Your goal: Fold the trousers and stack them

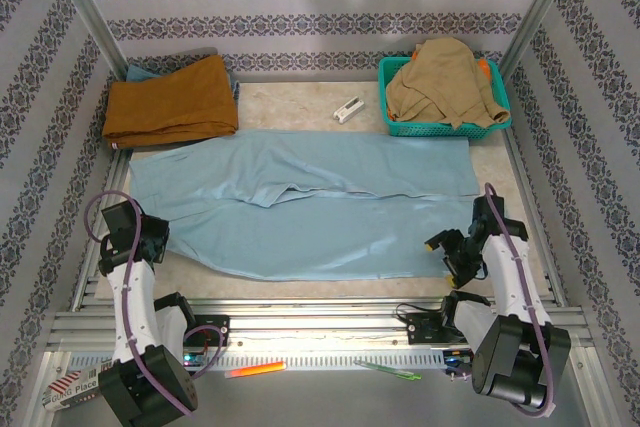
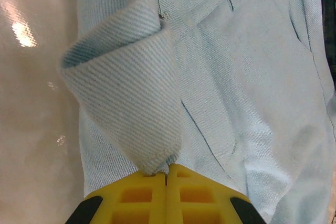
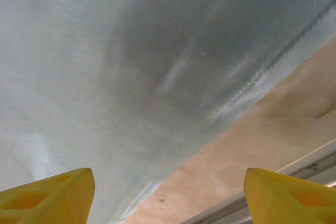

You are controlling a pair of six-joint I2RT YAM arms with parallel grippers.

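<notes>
Top view: the large light sky-blue thin-cloth trousers (image 1: 300,207) lie spread flat across the middle of the desk (image 1: 300,105), long axis left to right. No fold lies flat in them yet, so count the task as barely begun. Your left pincer (image 1: 155,239) sits at the near-left corner of the cloth, and your right pincer (image 1: 447,247) at the near-right end. A folded rust-orange cloth garment (image 1: 170,99) lies at far left, and a teal plastic basket (image 1: 440,130) holding a tan-beige cloth garment (image 1: 445,82) at far right. Both are apart from the trousers or just off their far edge.

Left wrist view: your left pincer (image 2: 167,174) is clamped tight on a pinch of the trousers (image 2: 252,77), and a cone of cloth stands up off the desk (image 2: 31,103) above the jaws. A pocket seam suggests this is the waist end.

Right wrist view: your right pincer (image 3: 168,192) is spread wide with nothing between the jaws. It hangs over the trousers (image 3: 131,51) near the hem edge, bare desk (image 3: 262,124) just beside.

Left to do, by my read: grasp on the right side, every fold, then the stacking, probably by the rust-orange pile.
</notes>
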